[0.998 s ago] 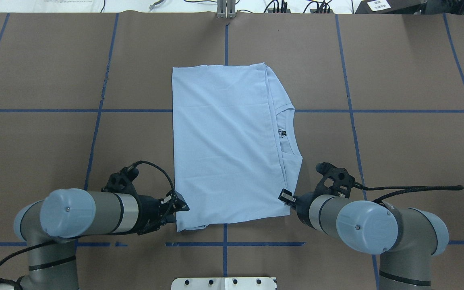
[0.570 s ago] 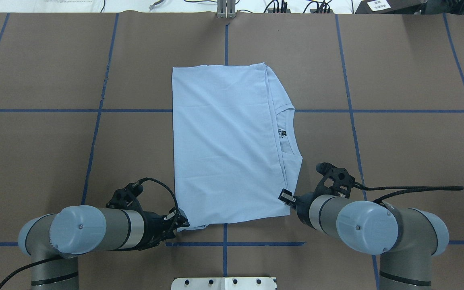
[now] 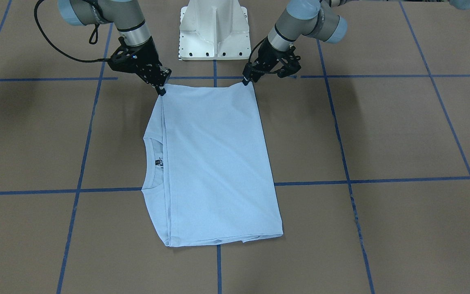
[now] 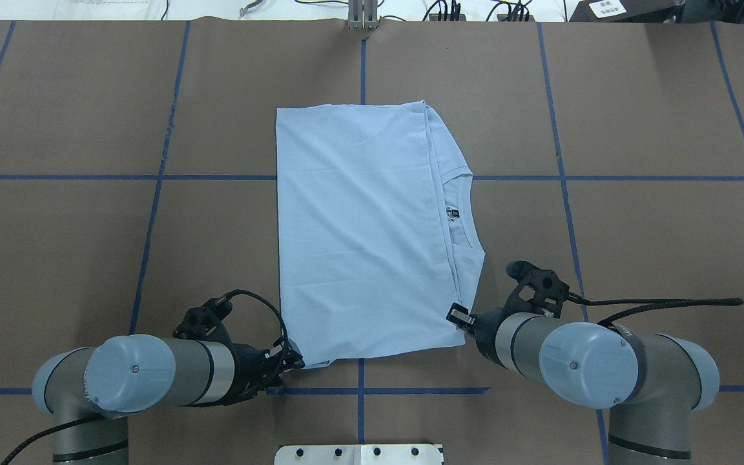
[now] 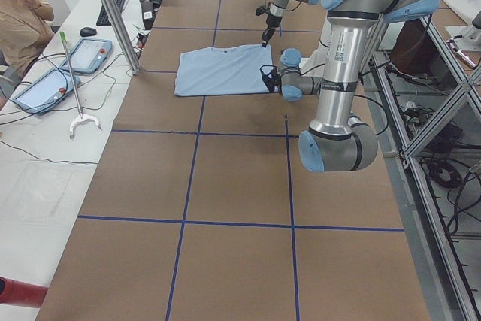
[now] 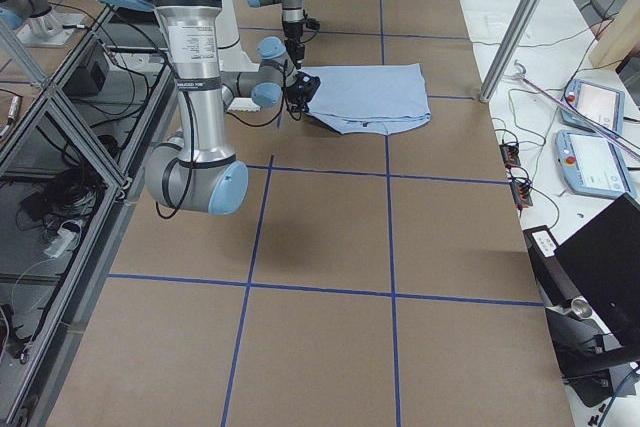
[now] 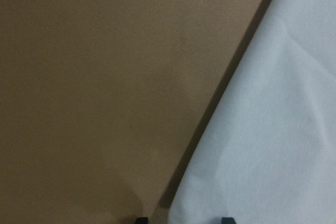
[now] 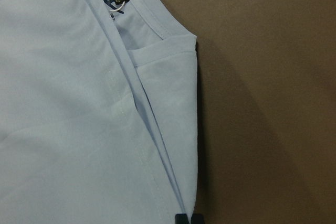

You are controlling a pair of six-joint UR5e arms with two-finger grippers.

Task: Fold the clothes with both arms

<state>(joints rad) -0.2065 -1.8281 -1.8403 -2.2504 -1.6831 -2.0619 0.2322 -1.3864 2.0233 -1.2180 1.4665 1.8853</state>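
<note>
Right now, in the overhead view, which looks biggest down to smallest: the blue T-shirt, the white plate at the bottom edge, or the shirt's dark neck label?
1. T-shirt: by far the largest.
2. white plate: much smaller, and only partly in frame.
3. neck label: a tiny dark patch.

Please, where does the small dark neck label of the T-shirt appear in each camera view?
Front-facing: neck label left of centre.
Overhead: right of centre.
Exterior left: too small to tell.
Exterior right: too small to tell.
Left wrist: not in it.
Right wrist: top left.
Shared landmark: the ribbed collar beside it.
</note>
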